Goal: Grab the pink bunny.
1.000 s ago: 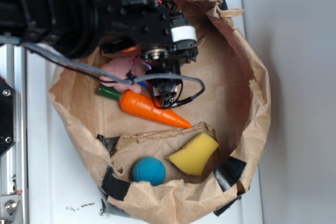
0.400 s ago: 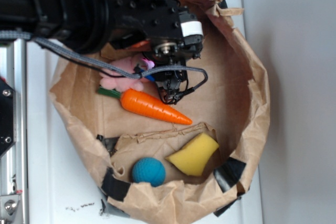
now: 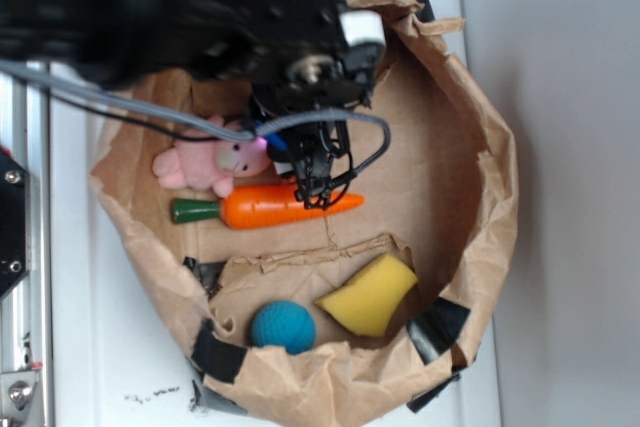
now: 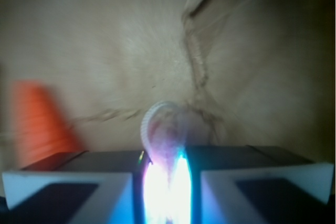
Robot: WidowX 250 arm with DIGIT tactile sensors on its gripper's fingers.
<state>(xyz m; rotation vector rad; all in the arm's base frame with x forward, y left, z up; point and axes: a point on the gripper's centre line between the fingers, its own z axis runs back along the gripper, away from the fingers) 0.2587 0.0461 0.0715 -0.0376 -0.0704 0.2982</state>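
The pink bunny (image 3: 208, 163) lies inside the brown paper bag (image 3: 492, 182), at its left side, just above the orange carrot (image 3: 280, 205). One of its ears reaches right under the black arm. My gripper (image 3: 272, 144) sits over that ear. In the wrist view the gripper (image 4: 167, 179) has its jaws close together, with a pale pink ear (image 4: 164, 129) pinched between them and sticking out past the tips. The bunny's body is out of that view. The carrot's tip (image 4: 38, 121) shows blurred at the left.
A blue ball (image 3: 283, 326) and a yellow sponge (image 3: 371, 293) lie in the bag's lower part, behind a folded paper ridge (image 3: 310, 253). The bag's crumpled walls rise all around. A grey cable (image 3: 150, 117) hangs across the left side.
The arm has shifted upward. The bunny has come out from under it and shows fully at the left. The carrot has swung from slanting to nearly level.
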